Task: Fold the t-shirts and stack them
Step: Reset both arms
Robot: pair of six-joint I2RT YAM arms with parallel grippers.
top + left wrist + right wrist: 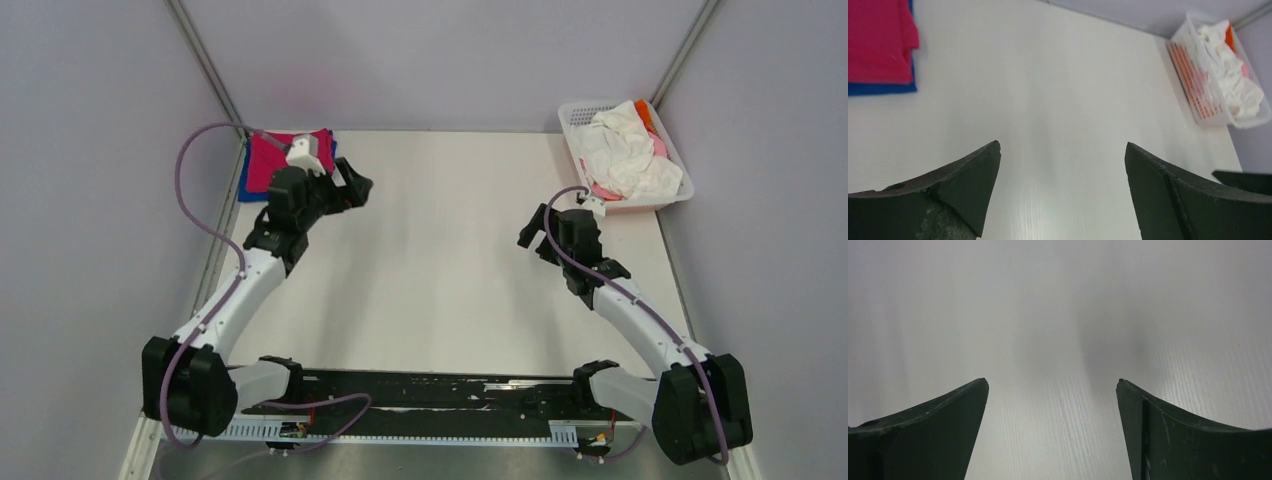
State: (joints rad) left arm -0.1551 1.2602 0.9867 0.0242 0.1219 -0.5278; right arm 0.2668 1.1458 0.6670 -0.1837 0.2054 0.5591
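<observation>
The magenta t-shirt (pixel 266 162) is noted folded flat upon the blue t-shirt (pixel 878 89) at the far left corner of the counter (pixel 440 280), just beside the left claw (pixel 350 190), which is spread wide and empty. Crumpled white t-shirts (pixel 630 155) are heaped in the basket (pixel 640 203), near the right claw (pixel 533 228), likewise wide.

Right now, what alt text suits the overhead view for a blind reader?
Two robot arms, left fingers and right fingers open and empty, above a white table. Folded magenta t-shirt atop blue t-shirt back left; basket of crumpled shirts back right.
</observation>
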